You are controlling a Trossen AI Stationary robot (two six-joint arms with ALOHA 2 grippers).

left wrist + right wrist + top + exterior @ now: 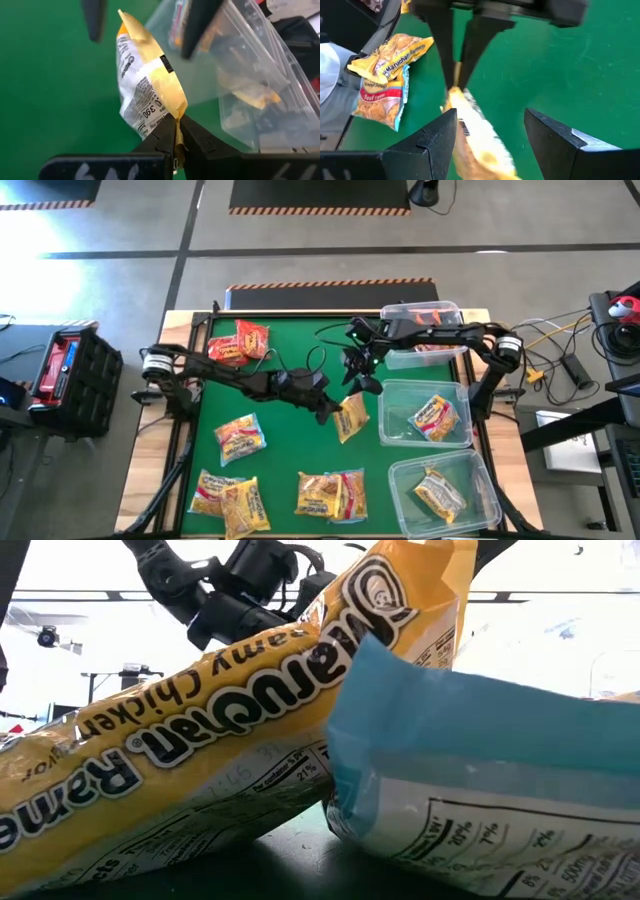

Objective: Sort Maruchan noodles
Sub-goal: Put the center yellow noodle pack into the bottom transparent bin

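left hand (176, 131): clenched on yellow noodle packet (145, 85) edge, lifted over counter (290, 440) centre | right hand (490, 130): fingers spread, just above packet | clear bins (425, 415) beside

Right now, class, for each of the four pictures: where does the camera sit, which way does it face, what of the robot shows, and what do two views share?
High: above, facing down on the green table; both arms.
Low: table height, facing two close packets; dark arm parts above.
Left wrist: behind the left claw, shut on the yellow packet; bins beyond.
Right wrist: behind the open right claw; the other claw opposite.
Shared: both wrist views show that yellow packet.
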